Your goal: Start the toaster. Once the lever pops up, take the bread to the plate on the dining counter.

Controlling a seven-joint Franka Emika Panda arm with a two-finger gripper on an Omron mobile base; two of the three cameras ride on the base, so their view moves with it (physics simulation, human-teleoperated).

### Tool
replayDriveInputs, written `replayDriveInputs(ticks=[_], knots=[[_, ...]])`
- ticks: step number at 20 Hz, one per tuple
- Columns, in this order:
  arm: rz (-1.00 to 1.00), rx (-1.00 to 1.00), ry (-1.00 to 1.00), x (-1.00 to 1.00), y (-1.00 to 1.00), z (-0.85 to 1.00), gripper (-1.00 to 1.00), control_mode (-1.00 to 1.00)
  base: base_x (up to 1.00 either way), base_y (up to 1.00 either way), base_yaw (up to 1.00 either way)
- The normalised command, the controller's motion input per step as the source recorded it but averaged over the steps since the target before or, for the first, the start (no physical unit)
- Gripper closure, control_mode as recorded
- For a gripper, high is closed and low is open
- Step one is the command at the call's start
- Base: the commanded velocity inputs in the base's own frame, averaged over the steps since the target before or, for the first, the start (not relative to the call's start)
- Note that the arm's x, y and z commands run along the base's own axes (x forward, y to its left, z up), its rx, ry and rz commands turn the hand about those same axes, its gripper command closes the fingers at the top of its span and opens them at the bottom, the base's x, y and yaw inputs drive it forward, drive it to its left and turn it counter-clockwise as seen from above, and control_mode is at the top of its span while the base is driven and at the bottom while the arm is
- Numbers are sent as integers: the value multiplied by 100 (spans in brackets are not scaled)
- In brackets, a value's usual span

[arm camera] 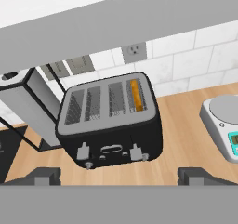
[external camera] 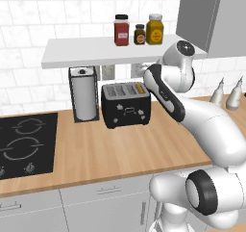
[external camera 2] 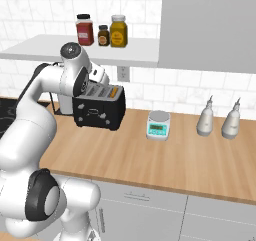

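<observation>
Both base views look forward and down from behind the arm, left and right, sharing the toaster (external camera: pixel 126 104) (external camera 2: pixel 99 106) from mid-range, while the hand view looks down close above the toaster's (arm camera: pixel 111 121) front.

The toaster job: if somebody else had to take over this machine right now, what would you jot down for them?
Gripper: open, empty, poised in front of and above the toaster, not touching it.
Toaster: on the wood worktop, beside the paper-towel holder, under the shelf.
Bread: sitting down in the rightmost slot, as seen from the front.
Done: arm brought up to the toaster.
Left: wait for the pressed front lever to pop up, lift the bread out and carry it to the plate on the dining counter.
</observation>
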Motion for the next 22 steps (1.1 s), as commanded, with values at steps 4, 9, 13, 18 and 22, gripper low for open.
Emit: replayDriveInputs(ticks=[4,9,13,18,22], knots=[[0,0,0,0,0,0,-100,-100,0,0,0],[0,0,0,0,0,0,-100,-100,0,0,0],[0,0,0,0,0,0,-100,-100,0,0,0],[0,0,0,0,0,0,-100,-100,0,0,0],[0,0,0,0,0,0,-100,-100,0,0,0]])
